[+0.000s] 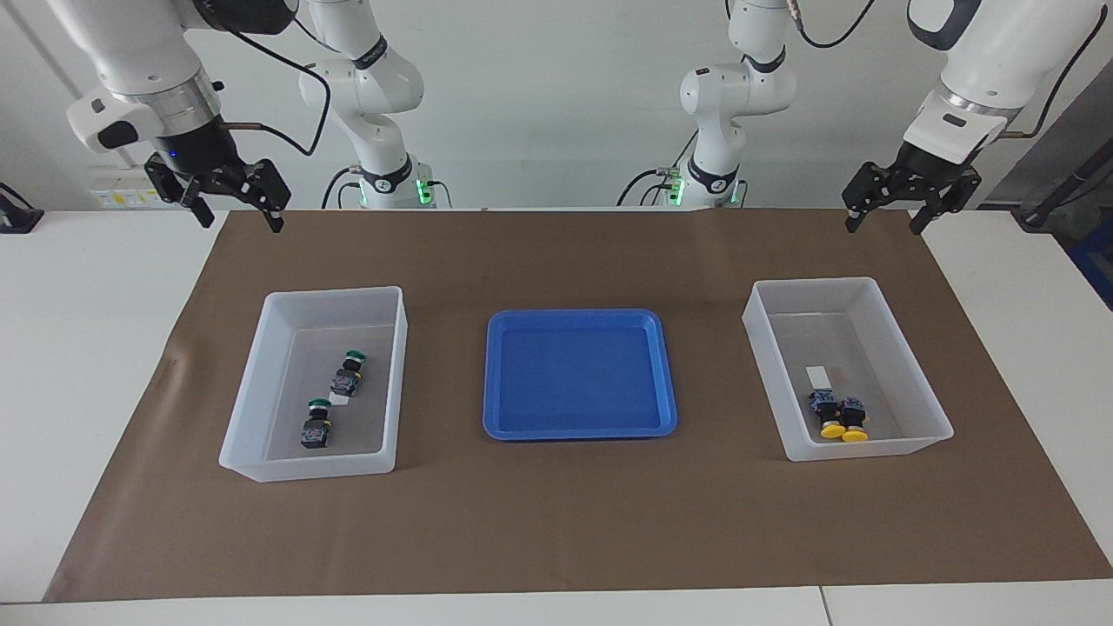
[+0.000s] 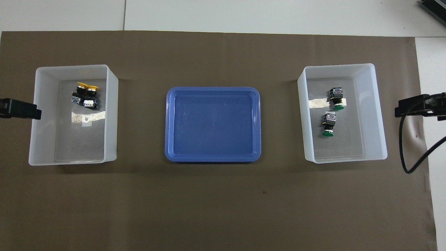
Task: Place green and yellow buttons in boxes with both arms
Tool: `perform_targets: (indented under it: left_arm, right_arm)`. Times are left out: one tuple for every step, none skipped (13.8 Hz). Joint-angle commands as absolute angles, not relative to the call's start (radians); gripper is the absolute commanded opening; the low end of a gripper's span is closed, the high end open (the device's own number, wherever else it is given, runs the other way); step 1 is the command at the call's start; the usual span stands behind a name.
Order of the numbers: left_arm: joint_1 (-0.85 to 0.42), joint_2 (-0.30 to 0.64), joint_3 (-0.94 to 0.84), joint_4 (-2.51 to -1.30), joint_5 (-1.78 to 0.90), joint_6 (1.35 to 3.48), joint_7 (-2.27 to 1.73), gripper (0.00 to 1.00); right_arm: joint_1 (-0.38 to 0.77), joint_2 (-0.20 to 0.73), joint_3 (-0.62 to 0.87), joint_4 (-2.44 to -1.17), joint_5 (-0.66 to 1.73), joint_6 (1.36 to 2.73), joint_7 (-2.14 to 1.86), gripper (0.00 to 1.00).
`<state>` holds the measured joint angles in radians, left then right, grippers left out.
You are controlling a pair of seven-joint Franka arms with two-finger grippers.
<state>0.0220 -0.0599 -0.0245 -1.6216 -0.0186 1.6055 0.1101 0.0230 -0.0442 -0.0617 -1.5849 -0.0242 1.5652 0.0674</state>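
Observation:
Two green buttons [image 1: 350, 371] [image 1: 316, 424] lie apart in the box [image 1: 304, 465] at the right arm's end of the table. Two yellow buttons [image 1: 826, 413] [image 1: 854, 419] lie side by side, touching, in the box [image 1: 869, 448] at the left arm's end, beside a small white label. From overhead I see the green pair [image 2: 337, 98] [image 2: 328, 124] and the yellow pair [image 2: 80, 91] [image 2: 91, 94]. My right gripper [image 1: 242, 219] hangs open and empty by the middle of the mat's end on its side. My left gripper [image 1: 883, 226] hangs open and empty by the middle of the mat's other end.
A shallow blue tray [image 1: 580, 374] sits empty between the two boxes, seen from overhead as a blue tray [image 2: 212, 123]. A brown mat [image 1: 556, 522] covers the white table under everything. A black cable loops down from the right arm.

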Motion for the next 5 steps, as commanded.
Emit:
perform_targets:
  left_arm:
    - [0.032, -0.069, -0.026, -1.628, -0.034, 1.592, 0.117, 1.00]
    - [0.032, -0.069, -0.026, -1.628, -0.034, 1.594, 0.117, 1.00]
    - [0.032, -0.069, -0.026, -1.628, -0.034, 1.594, 0.115, 1.00]
    - [0.032, -0.069, -0.026, -1.628, -0.034, 1.595, 0.115, 1.00]
    - [0.031, -0.069, -0.026, -1.628, -0.034, 1.597, 0.115, 1.00]
  right_arm:
    - [0.012, -0.049, -0.048, -1.583, -0.034, 1.549, 0.043, 1.00]
    - [0.014, -0.049, -0.046, -1.583, -0.037, 1.549, 0.043, 1.00]
    - [0.015, -0.051, -0.046, -1.583, -0.035, 1.546, 0.041, 1.00]
    - [0.017, -0.052, -0.045, -1.583, -0.037, 1.546, 0.041, 1.00]
    - [0.018, -0.052, -0.043, -1.583, -0.038, 1.546, 0.041, 1.00]
